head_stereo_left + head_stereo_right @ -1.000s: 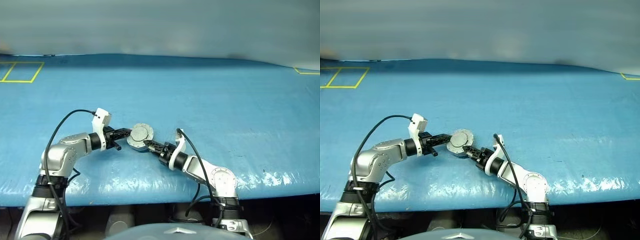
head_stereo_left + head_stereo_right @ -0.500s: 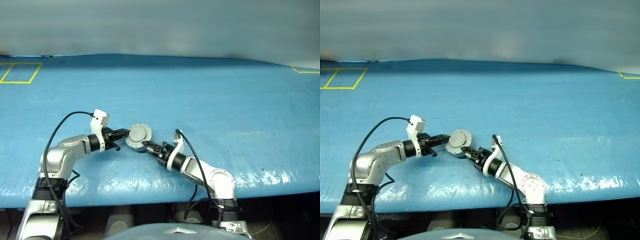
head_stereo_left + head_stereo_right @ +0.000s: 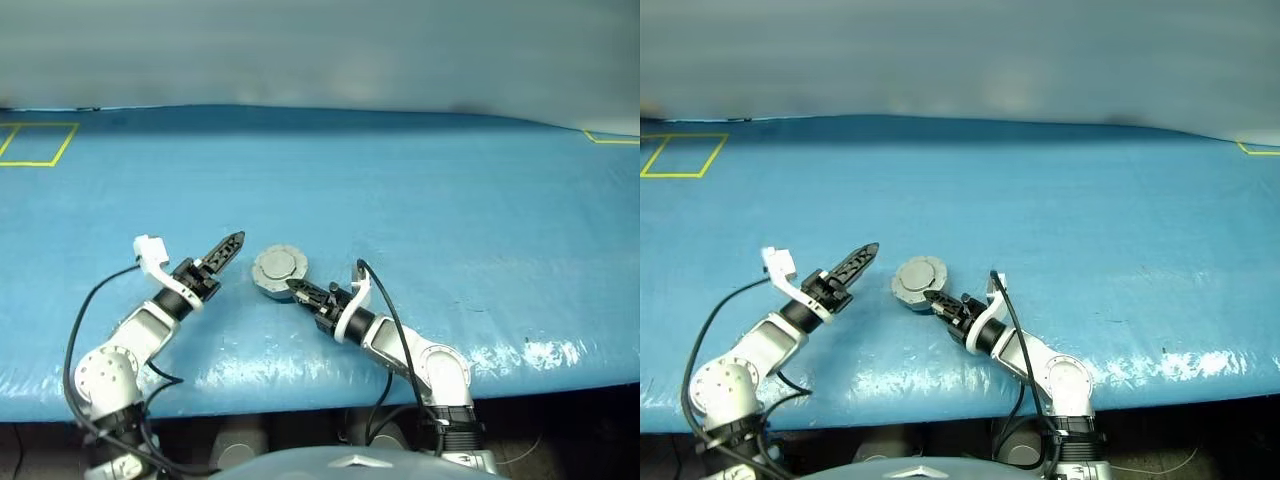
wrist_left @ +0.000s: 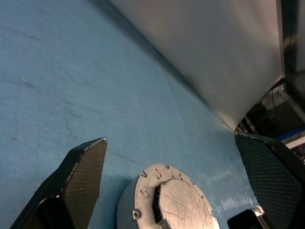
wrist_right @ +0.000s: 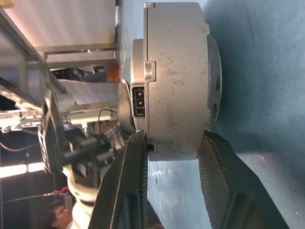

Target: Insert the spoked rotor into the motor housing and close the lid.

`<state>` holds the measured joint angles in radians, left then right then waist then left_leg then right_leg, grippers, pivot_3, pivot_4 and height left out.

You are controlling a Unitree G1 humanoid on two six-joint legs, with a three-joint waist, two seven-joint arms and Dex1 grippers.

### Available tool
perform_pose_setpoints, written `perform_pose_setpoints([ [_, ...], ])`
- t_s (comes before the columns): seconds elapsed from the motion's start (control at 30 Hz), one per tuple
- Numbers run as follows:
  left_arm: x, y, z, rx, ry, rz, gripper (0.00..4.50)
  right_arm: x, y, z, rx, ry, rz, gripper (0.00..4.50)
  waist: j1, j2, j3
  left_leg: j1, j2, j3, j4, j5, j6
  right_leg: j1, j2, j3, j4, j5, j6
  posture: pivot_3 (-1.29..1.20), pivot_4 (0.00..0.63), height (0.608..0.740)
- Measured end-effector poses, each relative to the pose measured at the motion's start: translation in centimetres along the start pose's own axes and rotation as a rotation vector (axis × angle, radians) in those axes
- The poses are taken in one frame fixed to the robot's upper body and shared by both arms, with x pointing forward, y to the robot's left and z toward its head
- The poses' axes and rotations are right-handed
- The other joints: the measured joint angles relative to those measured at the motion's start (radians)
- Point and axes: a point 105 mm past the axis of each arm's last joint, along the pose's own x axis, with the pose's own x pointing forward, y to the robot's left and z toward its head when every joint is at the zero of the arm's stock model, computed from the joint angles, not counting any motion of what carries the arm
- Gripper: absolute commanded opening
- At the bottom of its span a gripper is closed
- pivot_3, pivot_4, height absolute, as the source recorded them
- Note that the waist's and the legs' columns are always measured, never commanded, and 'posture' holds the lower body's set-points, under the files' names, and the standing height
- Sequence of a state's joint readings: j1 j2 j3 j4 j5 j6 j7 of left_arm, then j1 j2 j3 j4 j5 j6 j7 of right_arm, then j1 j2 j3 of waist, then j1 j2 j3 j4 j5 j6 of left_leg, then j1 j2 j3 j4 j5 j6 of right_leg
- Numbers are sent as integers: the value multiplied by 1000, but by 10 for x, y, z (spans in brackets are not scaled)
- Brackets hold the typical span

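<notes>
- Two grippers flank the assembly: right gripper [image 3: 299, 291] nearest, its fingers clamped on the motor housing [image 5: 176, 81] rim.
- Closed lid [image 3: 277, 267] faces up, held above the blue table [image 3: 420, 190].
- Left gripper [image 3: 225, 248] spread wide, just beside it, empty.

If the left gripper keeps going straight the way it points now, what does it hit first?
Most likely the grey wall at the back: the closed motor housing sits off to the right of the left gripper's path, while the right gripper grips its rim.

Bright even light, glare along near edge
</notes>
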<state>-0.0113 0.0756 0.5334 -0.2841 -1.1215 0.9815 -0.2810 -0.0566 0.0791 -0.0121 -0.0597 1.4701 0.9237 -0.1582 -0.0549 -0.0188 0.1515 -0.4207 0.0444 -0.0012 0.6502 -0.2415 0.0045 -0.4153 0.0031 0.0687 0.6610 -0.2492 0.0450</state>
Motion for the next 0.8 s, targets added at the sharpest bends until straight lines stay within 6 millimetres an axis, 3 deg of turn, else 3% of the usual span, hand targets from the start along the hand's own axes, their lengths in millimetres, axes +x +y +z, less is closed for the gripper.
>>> perform_pose_setpoints([
  [0.27,-22,1,-33,-340,-94,28,4500,8,21,14,-30,-31,52,1142,4,0,1,-1,0,0,4,0,0,1,2,0,0,-2,5,0,150,740],
  [0.33,-23,0,-33,-367,-109,20,4500,9,26,15,-40,-29,64,1142,4,0,1,0,-1,0,4,0,0,1,3,0,0,-2,4,0,150,740],
  [0.8,-5,-21,-45,-518,-110,-90,4500,14,42,-1,-67,39,97,1142,4,0,1,-1,-2,0,4,0,0,1,4,0,0,-1,3,0,150,740],
])
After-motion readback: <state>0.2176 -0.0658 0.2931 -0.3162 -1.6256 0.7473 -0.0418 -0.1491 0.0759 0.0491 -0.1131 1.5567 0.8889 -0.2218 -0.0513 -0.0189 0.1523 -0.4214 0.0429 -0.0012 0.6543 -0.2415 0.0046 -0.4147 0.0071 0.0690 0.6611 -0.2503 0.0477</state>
